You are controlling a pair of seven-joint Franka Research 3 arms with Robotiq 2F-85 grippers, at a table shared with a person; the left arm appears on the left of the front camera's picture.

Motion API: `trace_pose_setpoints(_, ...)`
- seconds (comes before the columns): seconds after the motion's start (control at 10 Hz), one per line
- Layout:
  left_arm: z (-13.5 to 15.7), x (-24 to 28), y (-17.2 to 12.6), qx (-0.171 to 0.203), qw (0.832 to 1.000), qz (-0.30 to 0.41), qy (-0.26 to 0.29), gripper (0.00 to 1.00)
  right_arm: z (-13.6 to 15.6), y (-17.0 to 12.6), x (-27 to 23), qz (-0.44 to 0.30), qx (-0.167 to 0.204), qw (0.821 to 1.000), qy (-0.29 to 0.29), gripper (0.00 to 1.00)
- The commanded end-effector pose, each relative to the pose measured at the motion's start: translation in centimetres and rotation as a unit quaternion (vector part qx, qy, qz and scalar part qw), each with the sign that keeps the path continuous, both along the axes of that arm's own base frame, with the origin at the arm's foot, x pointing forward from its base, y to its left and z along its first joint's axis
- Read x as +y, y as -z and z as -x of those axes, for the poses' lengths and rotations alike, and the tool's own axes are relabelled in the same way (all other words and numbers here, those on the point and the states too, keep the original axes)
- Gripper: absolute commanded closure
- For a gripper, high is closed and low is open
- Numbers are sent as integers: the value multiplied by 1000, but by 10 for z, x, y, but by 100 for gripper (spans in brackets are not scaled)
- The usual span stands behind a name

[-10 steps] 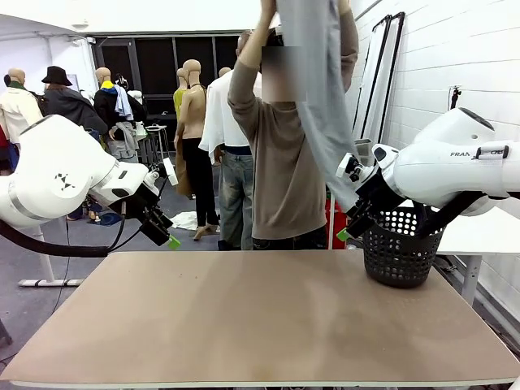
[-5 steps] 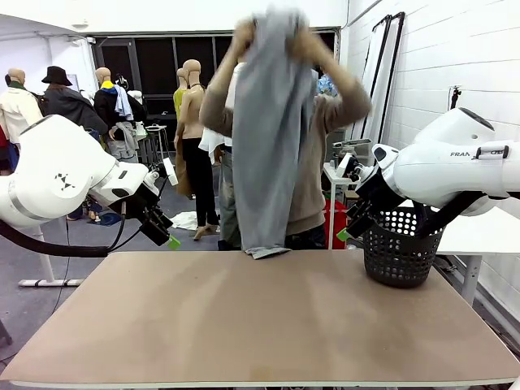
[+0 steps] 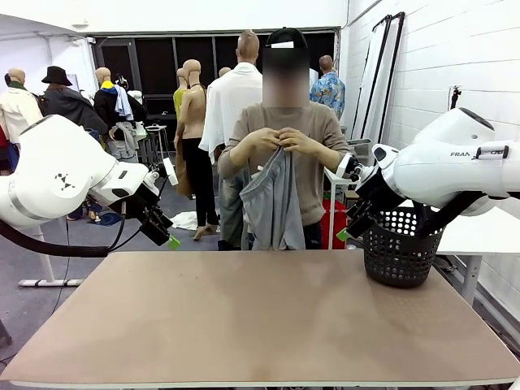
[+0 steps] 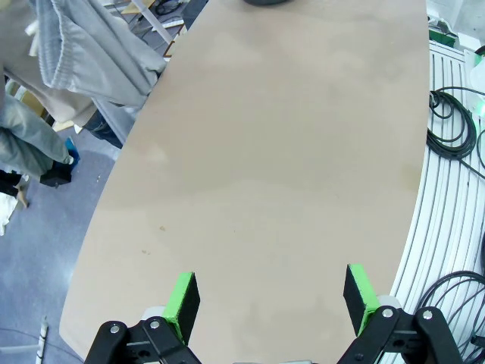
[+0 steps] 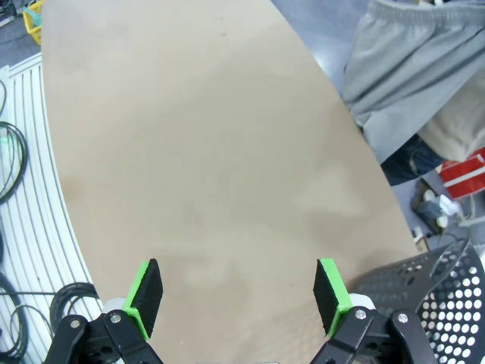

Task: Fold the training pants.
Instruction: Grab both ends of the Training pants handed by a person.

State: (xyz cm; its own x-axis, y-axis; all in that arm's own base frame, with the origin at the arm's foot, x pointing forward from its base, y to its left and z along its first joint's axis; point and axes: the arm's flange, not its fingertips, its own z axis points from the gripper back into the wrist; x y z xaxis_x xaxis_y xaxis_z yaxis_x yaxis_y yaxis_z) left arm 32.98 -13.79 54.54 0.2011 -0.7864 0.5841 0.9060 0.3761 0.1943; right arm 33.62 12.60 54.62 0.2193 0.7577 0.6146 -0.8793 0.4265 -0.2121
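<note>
A person at the far side of the table holds the light grey training pants in both hands at chest height, so the cloth hangs bunched just beyond the far table edge. The pants also hang at the top left in the left wrist view and at the top right in the right wrist view. My left gripper hovers above the table's far left corner, open and holding nothing. Above the far right of the table, beside the basket, my right gripper is open and holds nothing.
A black mesh basket stands at the table's far right corner, right behind my right gripper. The brown table top is bare between the arms. Cables lie on the floor beside the table.
The person has brought the pants down from overhead to chest height and gathered them in both hands. Neither arm has moved.
</note>
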Motion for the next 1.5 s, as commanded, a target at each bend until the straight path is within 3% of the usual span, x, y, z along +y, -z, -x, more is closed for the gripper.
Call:
trace_pose_setpoints(0.0,-1,2,1,2,1000,4,6,0,-1,1,0,-2,2,1000,-5,0)
trace_pose_setpoints(1.4,-1,2,1,2,1000,4,6,0,-1,1,0,-2,2,1000,-5,0)
